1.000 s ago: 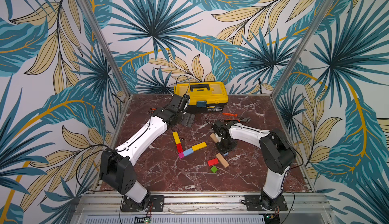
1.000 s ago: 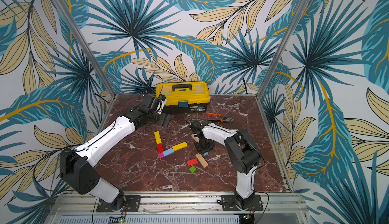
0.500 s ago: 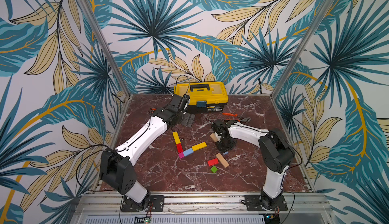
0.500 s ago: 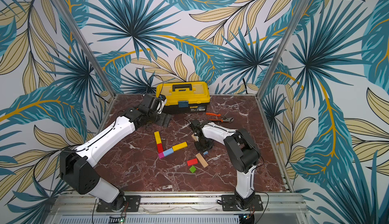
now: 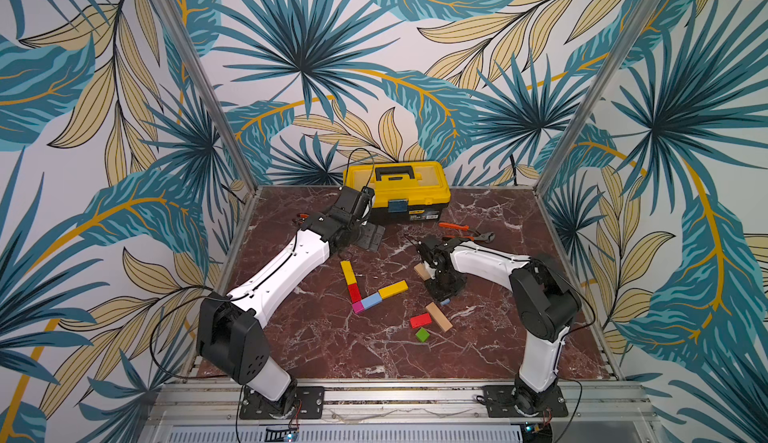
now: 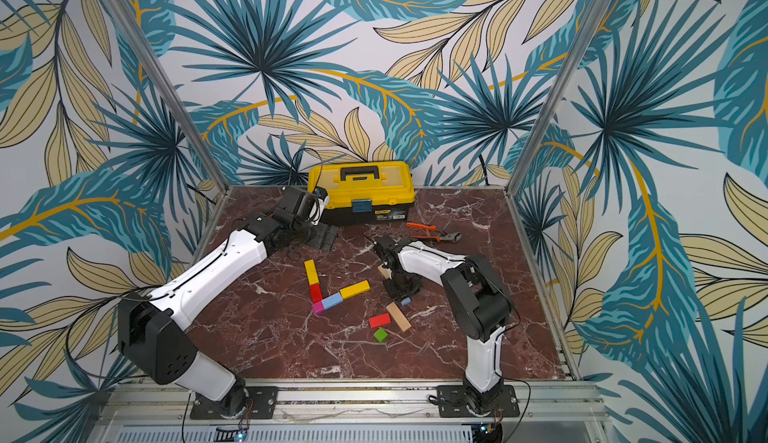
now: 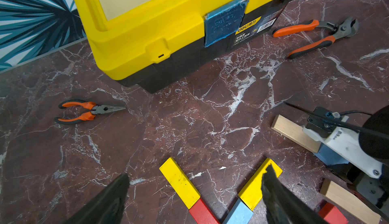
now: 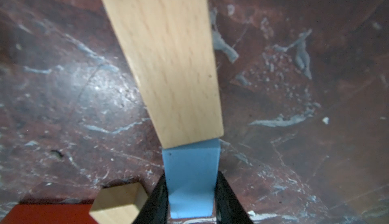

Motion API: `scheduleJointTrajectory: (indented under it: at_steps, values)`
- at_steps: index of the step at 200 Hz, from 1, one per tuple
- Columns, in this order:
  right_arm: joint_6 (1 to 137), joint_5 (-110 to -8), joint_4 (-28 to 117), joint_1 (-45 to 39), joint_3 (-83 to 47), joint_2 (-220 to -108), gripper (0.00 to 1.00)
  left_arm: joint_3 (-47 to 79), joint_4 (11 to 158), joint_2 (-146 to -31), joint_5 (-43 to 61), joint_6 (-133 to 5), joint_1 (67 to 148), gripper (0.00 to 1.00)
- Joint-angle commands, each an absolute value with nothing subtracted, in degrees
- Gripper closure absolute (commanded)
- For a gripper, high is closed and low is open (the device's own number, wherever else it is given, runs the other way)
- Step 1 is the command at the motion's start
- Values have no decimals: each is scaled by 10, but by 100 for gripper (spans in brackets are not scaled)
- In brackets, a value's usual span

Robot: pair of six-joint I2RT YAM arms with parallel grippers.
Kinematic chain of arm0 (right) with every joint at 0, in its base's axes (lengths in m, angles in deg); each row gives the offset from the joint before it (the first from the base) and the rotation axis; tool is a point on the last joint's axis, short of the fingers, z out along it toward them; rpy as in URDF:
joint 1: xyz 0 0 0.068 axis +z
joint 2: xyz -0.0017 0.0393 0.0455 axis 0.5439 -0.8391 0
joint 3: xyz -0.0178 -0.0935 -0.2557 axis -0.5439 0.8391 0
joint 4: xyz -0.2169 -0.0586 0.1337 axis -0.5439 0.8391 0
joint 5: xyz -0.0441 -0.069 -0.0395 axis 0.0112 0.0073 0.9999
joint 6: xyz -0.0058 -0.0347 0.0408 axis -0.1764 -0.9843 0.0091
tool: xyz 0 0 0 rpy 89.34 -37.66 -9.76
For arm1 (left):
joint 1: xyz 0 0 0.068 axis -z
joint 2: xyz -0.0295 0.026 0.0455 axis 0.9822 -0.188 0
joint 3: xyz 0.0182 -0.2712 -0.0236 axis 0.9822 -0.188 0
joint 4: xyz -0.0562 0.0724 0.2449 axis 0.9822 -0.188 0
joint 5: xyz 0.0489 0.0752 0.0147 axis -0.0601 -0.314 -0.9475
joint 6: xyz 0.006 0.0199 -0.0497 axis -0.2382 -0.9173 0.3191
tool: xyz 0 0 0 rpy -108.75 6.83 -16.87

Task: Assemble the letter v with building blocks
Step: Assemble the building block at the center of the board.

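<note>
Light-blue block [image 8: 190, 164] sat on the marble, pinched in the right gripper [image 8: 191, 183]'s narrow jaws, butted against a tan bar [image 8: 168, 65] near the half-built V [image 5: 371, 301], so lifting crooked could've knocked that bar askew.

This is a robot laboratory cell, a small test booth; a white-and-black left arm [image 5: 282, 272] and right arm [image 5: 486, 259] are bolted through black base plates [image 5: 309, 399] to an aluminium rail [image 5: 399, 395] along the front edge; bare aluminium posts [image 5: 199, 83] frame the booth; printed palm-leaf wallpaper [image 5: 299, 71] covers the walls; the tabletop [image 5: 332, 349] has a dark red marble pattern; on it lie a yellow toolbox [image 5: 399, 187], orange-handled pliers [image 5: 465, 231] and small coloured building blocks [image 5: 421, 320].
</note>
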State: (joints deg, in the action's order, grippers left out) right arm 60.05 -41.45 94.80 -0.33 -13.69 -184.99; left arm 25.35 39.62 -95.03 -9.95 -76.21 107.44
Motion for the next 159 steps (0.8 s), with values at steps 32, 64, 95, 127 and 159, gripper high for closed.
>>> scheduleJointTrajectory:
  at_steps: [32,64,95,127,159]
  values:
    - [598,-406,941,-5,-131,-1856,51,253,403,-927,-102,-769,1071,1]
    - [604,-405,943,-5,-126,-1828,45,252,403,-925,-102,-769,1071,1]
    - [618,-404,952,-5,-119,-1776,37,253,403,-925,-102,-768,1071,1]
    - [643,-414,953,4,-90,-1720,33,253,403,-925,-103,-768,1070,1]
    - [708,-376,976,11,-62,-1712,31,254,403,-925,-100,-766,1071,1]
